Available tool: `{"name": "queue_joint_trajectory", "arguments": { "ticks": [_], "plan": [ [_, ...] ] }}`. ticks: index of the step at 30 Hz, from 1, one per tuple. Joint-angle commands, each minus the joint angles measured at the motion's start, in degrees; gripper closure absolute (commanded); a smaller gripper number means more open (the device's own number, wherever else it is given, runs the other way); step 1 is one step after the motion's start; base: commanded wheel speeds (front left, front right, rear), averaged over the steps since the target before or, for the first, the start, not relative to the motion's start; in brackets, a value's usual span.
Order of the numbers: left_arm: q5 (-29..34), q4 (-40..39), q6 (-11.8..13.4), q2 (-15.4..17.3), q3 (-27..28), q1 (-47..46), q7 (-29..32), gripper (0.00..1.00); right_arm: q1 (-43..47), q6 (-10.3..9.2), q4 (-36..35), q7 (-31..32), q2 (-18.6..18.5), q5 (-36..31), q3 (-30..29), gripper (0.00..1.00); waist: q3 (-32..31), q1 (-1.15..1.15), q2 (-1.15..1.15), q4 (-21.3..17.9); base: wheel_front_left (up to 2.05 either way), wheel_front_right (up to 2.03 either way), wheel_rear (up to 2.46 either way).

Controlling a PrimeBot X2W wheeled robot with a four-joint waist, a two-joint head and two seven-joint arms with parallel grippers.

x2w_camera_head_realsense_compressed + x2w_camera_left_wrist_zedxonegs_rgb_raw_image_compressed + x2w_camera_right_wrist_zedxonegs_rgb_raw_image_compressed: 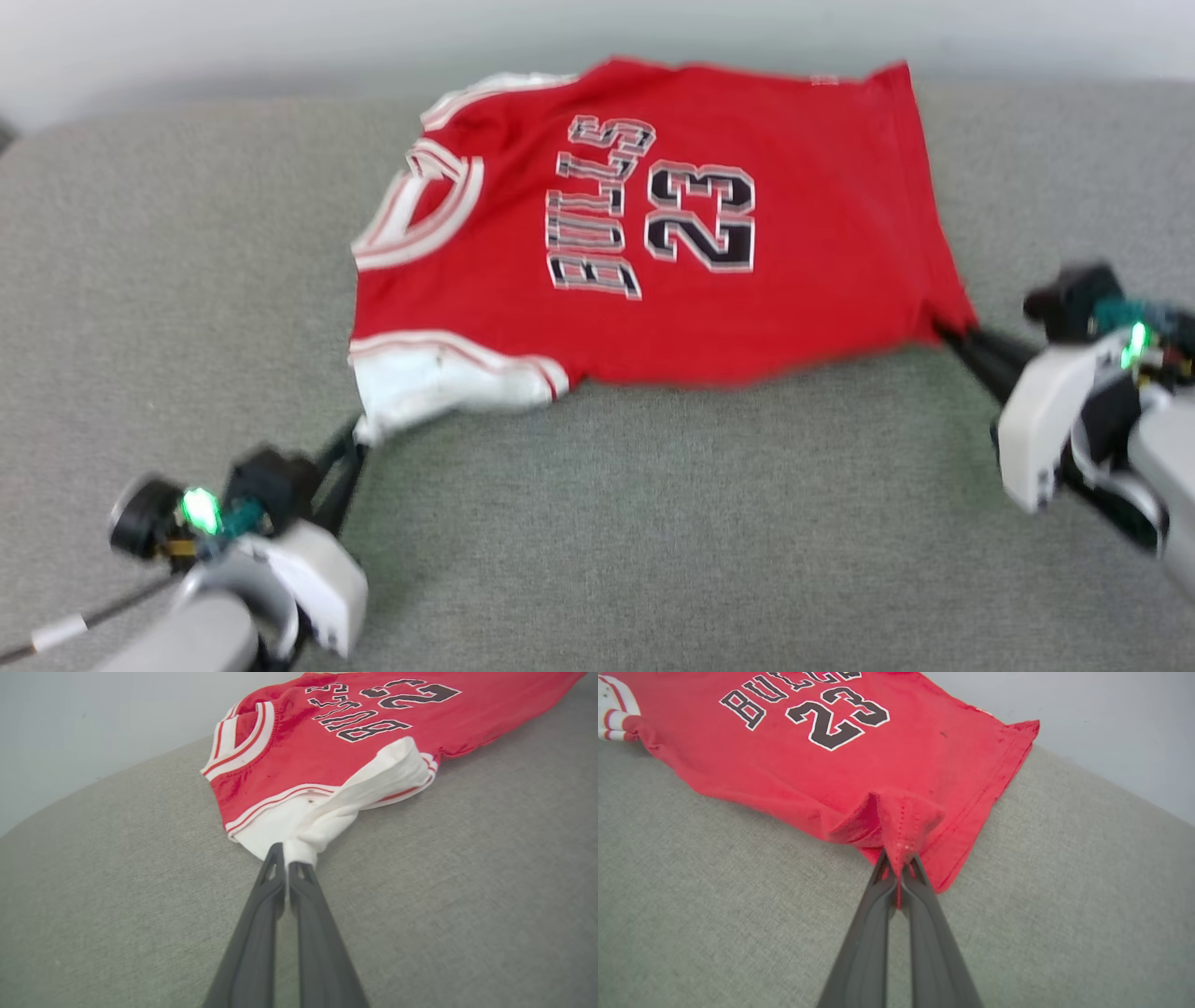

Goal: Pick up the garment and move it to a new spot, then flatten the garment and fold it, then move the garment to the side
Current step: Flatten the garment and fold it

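Observation:
The garment (pixel 653 233) is a red jersey with white sleeves and black "BULLS 23" lettering, spread chest-up across the grey surface, collar toward the left. My left gripper (pixel 359 437) is shut on the tip of the near white sleeve (pixel 373 779), which is pulled into a stretched bunch. My right gripper (pixel 941 331) is shut on the near corner of the red hem (pixel 906 821), which peaks up into a small tent. In the wrist views, the left gripper (pixel 286 855) and the right gripper (pixel 899 858) each pinch cloth between dark fingers.
A grey fabric surface (pixel 653 523) stretches under and in front of the jersey, with a rounded far-left corner (pixel 56 140). A pale wall (pixel 233 37) runs behind its far edge, close to the jersey's far side.

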Motion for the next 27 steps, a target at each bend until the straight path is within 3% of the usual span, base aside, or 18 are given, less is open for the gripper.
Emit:
{"name": "queue_joint_trajectory", "arguments": {
  "ticks": [1, 14, 23, 27],
  "plan": [
    [-0.39, -1.63, 0.81, 0.6, -0.78, 2.66, 0.76, 1.0, 3.25, -0.05, -1.24, 0.42, -1.09, 0.82, 0.19, 1.0, -3.04, 0.01, 0.0, 0.24, 0.0, 0.0, 0.0],
    [-5.64, -12.21, 5.45, 5.21, -5.85, 20.83, 4.38, 1.0, 25.35, -0.05, -11.54, 4.78, -8.93, 3.49, -4.68, 1.0, -12.18, 0.01, 0.0, 1.03, 0.0, 0.0, 0.0],
    [-7.52, -17.04, 5.7, 6.91, -9.86, 26.59, 8.92, 1.0, 37.07, -0.05, -15.45, 8.91, -10.78, 2.81, -12.17, 1.0, -14.16, 0.01, 0.0, 1.66, 0.0, 0.0, 0.0],
    [-7.82, -17.2, 5.51, 6.57, -10.2, 26.2, 9.79, 1.0, 39.99, -0.05, -16.57, 10.5, -9.68, 1.62, -15.51, 1.0, -14.03, 0.01, 0.0, 1.56, 0.0, 0.0, 0.0]
  ]
}}
